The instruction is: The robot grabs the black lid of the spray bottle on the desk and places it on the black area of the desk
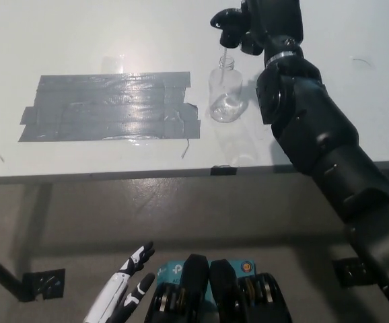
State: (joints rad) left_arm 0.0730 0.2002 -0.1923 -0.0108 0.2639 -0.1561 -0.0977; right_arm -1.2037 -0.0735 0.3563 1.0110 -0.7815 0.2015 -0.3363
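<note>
Left hand: white with black fingers, low at the picture's lower left, below the table edge and well apart from everything on the table; the fingers are spread and hold nothing.
Table: pale, glossy top with a straight front edge running across the middle of the view.
Black area: a patch of silver-grey tape strips laid side by side on the left half of the table, shiny with glare, its edges ragged and stepped; nothing lies on it.
Bottle: clear, small, round-bodied, upright on the table just right of the black area's right edge; its neck is open and uncapped.
Black lid: a black spray head with a rounded nozzle pointing toward picture left and a thin tube hanging down from it; it is lifted clear above the bottle's neck, the tube's end still inside the bottle, apart from the bottle's rim.
Right hand: black, at the top of the view right of the lid, its fingers closed around the lid's right side.
Right arm: black, runs from the lower right up to the hand.
</note>
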